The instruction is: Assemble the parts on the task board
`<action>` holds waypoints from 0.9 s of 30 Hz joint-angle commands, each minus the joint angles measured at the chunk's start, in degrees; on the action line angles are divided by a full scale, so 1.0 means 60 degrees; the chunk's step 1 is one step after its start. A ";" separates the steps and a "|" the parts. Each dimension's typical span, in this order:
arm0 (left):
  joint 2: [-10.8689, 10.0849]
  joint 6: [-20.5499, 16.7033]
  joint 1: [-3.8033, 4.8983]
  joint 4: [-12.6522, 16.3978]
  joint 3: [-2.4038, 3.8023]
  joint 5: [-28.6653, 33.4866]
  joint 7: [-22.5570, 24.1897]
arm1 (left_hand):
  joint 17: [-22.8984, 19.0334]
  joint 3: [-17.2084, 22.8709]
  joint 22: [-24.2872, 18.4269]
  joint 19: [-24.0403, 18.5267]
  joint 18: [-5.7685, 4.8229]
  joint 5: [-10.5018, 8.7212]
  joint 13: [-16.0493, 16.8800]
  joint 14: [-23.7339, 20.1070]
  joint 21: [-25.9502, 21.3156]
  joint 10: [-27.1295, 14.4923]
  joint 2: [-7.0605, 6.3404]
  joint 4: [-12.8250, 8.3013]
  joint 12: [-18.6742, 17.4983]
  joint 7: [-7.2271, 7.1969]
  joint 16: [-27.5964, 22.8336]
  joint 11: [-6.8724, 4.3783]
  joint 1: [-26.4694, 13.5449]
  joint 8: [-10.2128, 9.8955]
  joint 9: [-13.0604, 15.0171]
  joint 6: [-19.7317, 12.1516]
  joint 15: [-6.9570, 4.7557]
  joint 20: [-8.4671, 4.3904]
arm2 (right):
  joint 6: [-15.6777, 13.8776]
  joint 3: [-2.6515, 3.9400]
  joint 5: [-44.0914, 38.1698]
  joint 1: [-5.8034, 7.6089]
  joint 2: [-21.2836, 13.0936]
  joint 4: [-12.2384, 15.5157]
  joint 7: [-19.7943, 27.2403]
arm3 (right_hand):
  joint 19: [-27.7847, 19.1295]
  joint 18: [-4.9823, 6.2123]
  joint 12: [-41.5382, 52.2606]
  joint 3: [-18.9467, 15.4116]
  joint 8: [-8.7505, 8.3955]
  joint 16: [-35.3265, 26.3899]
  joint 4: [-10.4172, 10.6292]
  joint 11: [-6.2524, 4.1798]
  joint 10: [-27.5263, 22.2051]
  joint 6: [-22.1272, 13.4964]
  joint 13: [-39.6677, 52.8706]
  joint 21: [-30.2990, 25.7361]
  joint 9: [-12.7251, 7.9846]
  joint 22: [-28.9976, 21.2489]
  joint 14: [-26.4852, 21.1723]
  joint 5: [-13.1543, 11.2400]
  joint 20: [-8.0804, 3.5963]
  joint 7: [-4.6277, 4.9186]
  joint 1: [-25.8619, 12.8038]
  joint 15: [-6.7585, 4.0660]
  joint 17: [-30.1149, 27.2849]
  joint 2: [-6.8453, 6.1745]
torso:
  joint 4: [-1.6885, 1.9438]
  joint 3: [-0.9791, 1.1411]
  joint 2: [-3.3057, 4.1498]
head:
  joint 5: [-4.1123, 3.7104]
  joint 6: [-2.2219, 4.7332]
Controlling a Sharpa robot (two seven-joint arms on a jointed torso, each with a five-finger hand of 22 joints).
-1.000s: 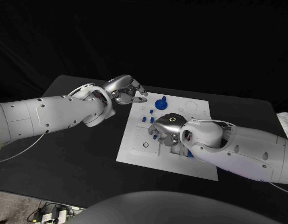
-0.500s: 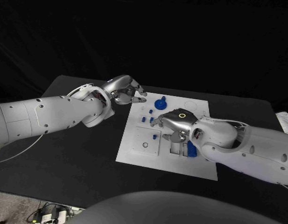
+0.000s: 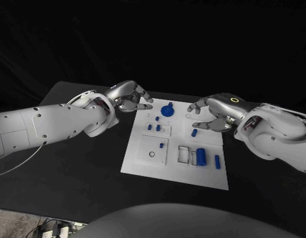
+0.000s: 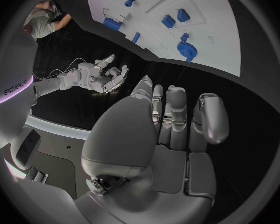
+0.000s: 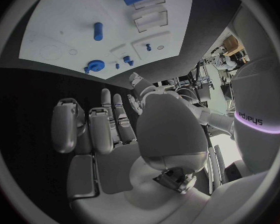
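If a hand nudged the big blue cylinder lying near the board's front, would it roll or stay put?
The blue cylinder lies on its side on the white board, so a sideways nudge would probably roll it. It looks like stiff, light plastic, unlikely to deform. The frame slot beside it might stop a roll that way.

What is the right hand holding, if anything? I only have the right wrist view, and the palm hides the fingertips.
Observer: Nothing. The left wrist view shows the right hand from the front, with its fingers apart and empty.
Operator: Where does it sit relative to the task board?
Observer: In the head view it is over the far right corner of the task board, and it touches no part.
Operator: Is anything beside the big blue cylinder? My view cuts off there.
Observer: Yes. In the head view a slim blue pin lies just right of the cylinder, near the board's right edge.
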 commanded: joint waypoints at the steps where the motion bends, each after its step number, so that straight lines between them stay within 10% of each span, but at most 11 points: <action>1: 0.0011 -0.0063 -0.0037 0.0031 0.0005 0.0110 0.0144 | -0.0002 0.0055 0.1669 0.0026 0.0179 0.0049 -0.0012 -0.0017 -0.0047 0.0020 0.0089 -0.0006 0.0053 -0.0018 0.0007 0.0037 0.0021 0.0026 -0.0016 0.0032 0.0044 0.0059 | -0.0476 -0.0020 0.1451 -0.0026 -0.0207 -0.0069 0.0682 | 0.0039 -0.0070 -0.0282 -0.0109 -0.0168 0.0045 0.0029 0.0036 -0.0256 -0.0214 -0.0206 0.0041 -0.0146 0.1752 0.0031 0.0021 -0.0014 -0.0215 0.0054 -0.0003 0.0003 0.0008 | -0.0018 0.0012 -0.0024 | -0.0045 0.0002; 5: 0.0009 -0.0073 -0.0093 0.0025 0.0006 0.0137 0.0158 | 0.0005 0.0068 0.1672 0.0031 0.0178 0.0064 -0.0016 -0.0014 -0.0039 0.0013 0.0092 -0.0009 0.0054 -0.0022 0.0013 0.0036 0.0042 0.0026 -0.0016 0.0038 0.0044 0.0059 | -0.0348 -0.0033 0.1614 -0.0203 -0.0459 -0.0364 0.0599 | -0.0262 0.0014 -0.0689 -0.0304 -0.0256 -0.0071 0.0064 0.0138 -0.0842 -0.0526 -0.0506 -0.0289 -0.0407 0.1632 -0.0227 0.0196 0.0032 -0.0411 0.0303 0.0054 -0.0414 0.0045 | -0.0044 0.0011 -0.0041 | -0.0084 0.0002; 11: 0.0016 -0.0040 -0.0162 0.0026 0.0006 0.0152 0.0150 | 0.0005 0.0082 0.1672 0.0031 0.0178 0.0082 -0.0021 -0.0014 -0.0041 0.0005 0.0094 -0.0012 0.0055 -0.0021 0.0015 0.0034 0.0068 0.0024 -0.0018 0.0037 0.0043 0.0060 | -0.0023 -0.0040 0.1665 -0.0550 -0.0354 -0.0952 0.0429 | -0.0514 0.0084 -0.0810 -0.0443 -0.0260 -0.0148 0.0094 0.0191 -0.1125 -0.0637 -0.0635 -0.0571 -0.0555 0.1536 -0.0417 0.0407 0.0071 -0.0301 0.0455 0.0094 -0.0689 0.0054 | -0.0034 0.0032 -0.0033 | -0.0164 0.0002; 27: -0.0019 -0.0006 -0.0197 0.0077 0.0007 0.0156 0.0115 | 0.0000 0.0106 0.1673 0.0033 0.0179 0.0110 -0.0027 -0.0015 -0.0041 -0.0004 0.0101 -0.0012 0.0058 -0.0020 0.0014 0.0030 0.0105 0.0021 -0.0019 0.0040 0.0035 0.0059 | 0.0398 -0.0037 0.1417 -0.1367 0.0776 -0.2243 0.0705 | -0.0732 0.0151 -0.0328 -0.0515 0.0006 -0.0293 0.0009 0.0106 -0.0117 -0.0047 -0.0757 -0.0846 -0.0533 0.1449 -0.0673 0.0908 0.0100 0.0485 0.0854 0.0104 -0.1158 0.0230 | -0.0012 0.0011 -0.0029 | -0.0143 0.0002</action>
